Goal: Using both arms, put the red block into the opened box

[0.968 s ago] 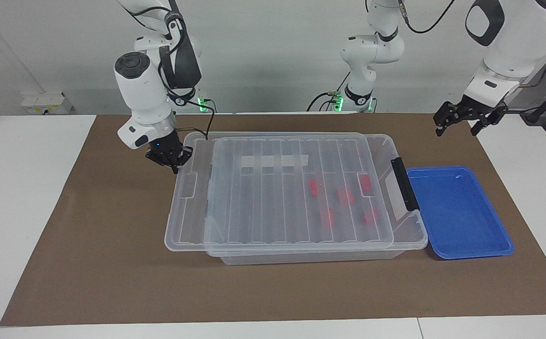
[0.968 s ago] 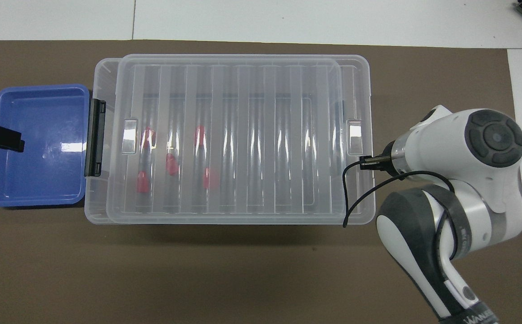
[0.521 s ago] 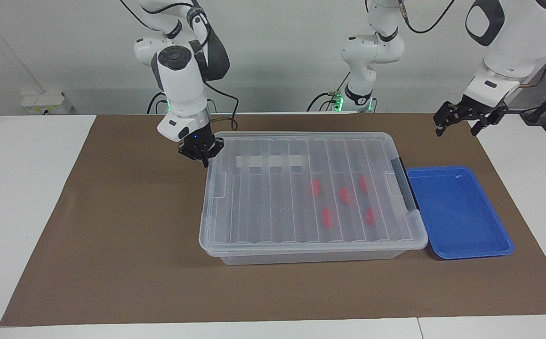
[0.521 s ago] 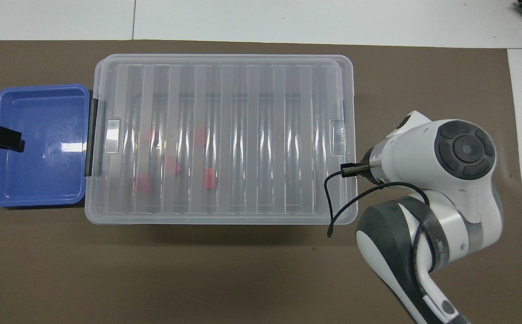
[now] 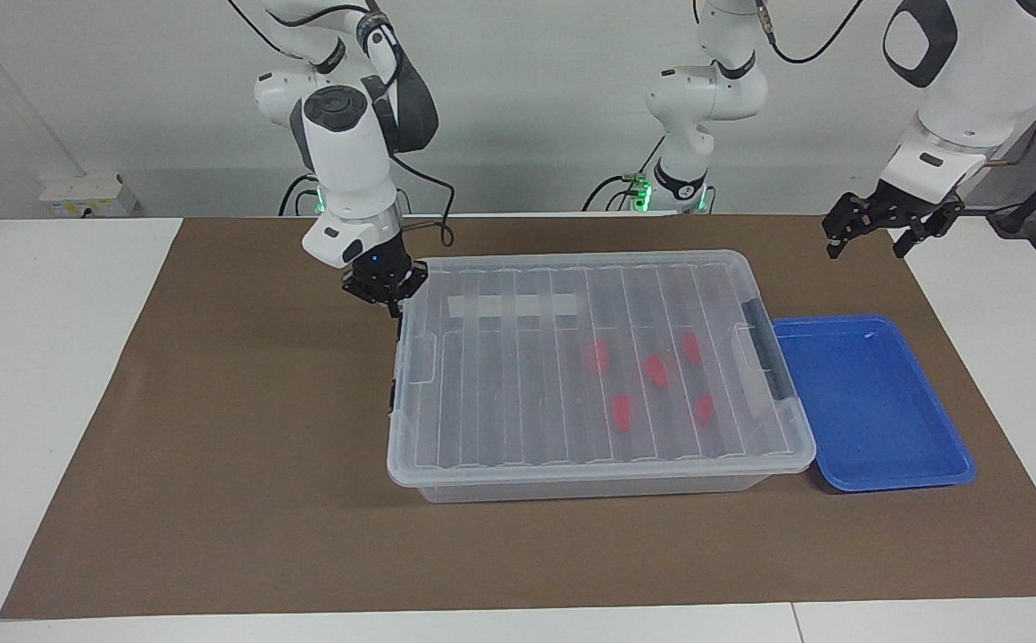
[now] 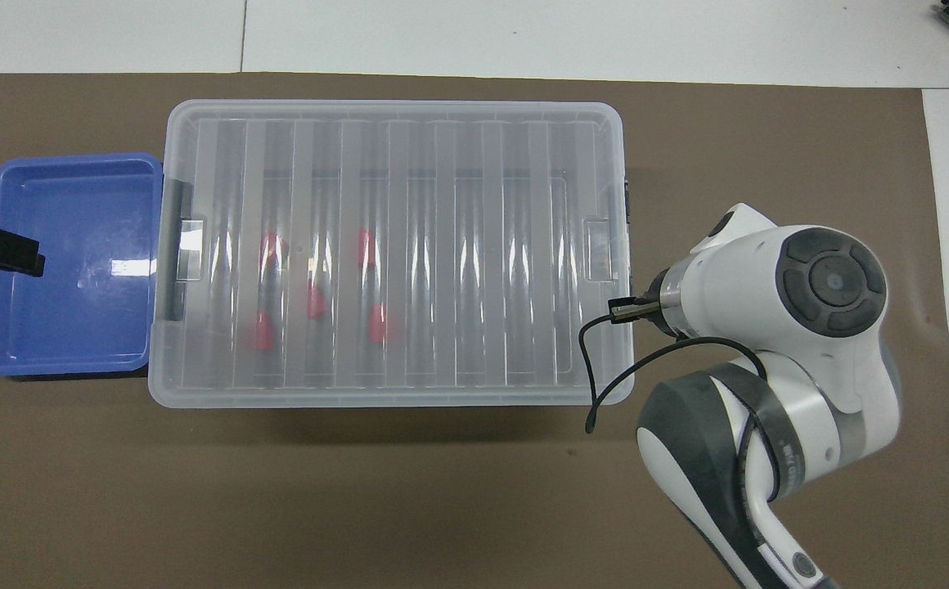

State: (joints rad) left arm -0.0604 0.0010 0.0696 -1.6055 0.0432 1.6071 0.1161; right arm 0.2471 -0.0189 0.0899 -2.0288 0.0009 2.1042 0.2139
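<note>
Clear box on the brown mat of the bench, ribbed lid lying flat across the whole top, white tape strip on it toward the robots' edge. Five red blocks inside, seen through the lid, gathered in the half toward the left arm's end — none outside. Black handle at that same end, just beside a blue tray which sits on the mat next to the box. Right gripper low at the box's corner nearest the robots, at the right arm's end, tip at the lid's edge — jaws together, whether touching the lid cannot be told. In the overhead view, its black tip sticks out from under its own white wrist. Left gripper up in the air over the mat's edge toward the left arm's end, jaws apart and holding nothing; that arm waiting.
</note>
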